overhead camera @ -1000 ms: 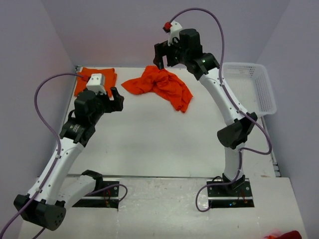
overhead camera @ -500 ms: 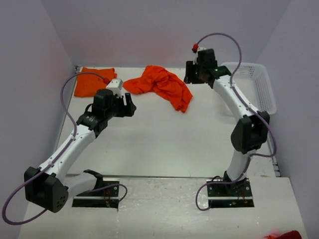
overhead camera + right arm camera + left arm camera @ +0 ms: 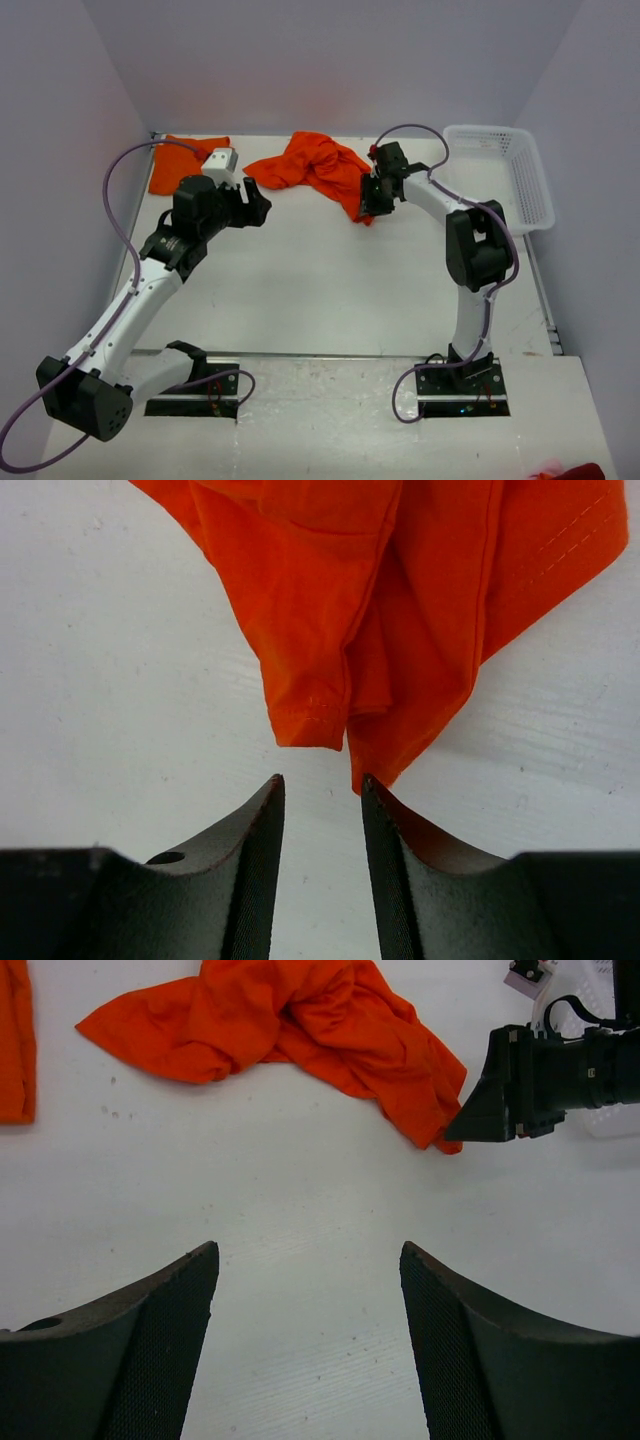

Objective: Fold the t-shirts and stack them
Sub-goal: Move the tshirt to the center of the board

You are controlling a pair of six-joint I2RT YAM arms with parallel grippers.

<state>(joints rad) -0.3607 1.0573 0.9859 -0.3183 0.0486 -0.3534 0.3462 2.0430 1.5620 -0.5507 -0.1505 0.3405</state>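
One crumpled orange t-shirt (image 3: 318, 168) lies in a heap at the back middle of the table. Another orange t-shirt (image 3: 182, 165) lies flat and folded at the back left. My right gripper (image 3: 366, 203) is low at the heap's near right corner. In the right wrist view its jaws (image 3: 322, 780) stand a narrow gap apart over bare table, and the hanging cloth corner (image 3: 372, 770) just reaches the right fingertip without being pinched. My left gripper (image 3: 256, 207) hovers near the heap's left side, open and empty (image 3: 308, 1250), with the shirt (image 3: 300, 1030) ahead of it.
A white lattice basket (image 3: 503, 172) stands at the back right, close behind the right arm. Purple walls close in the table on three sides. A scrap of orange cloth (image 3: 570, 470) shows at the bottom right, off the table.
The right arm has dropped from high above the shirt down to its near right corner, and its jaws have narrowed. The left gripper has moved right, toward the heap, closing slightly.
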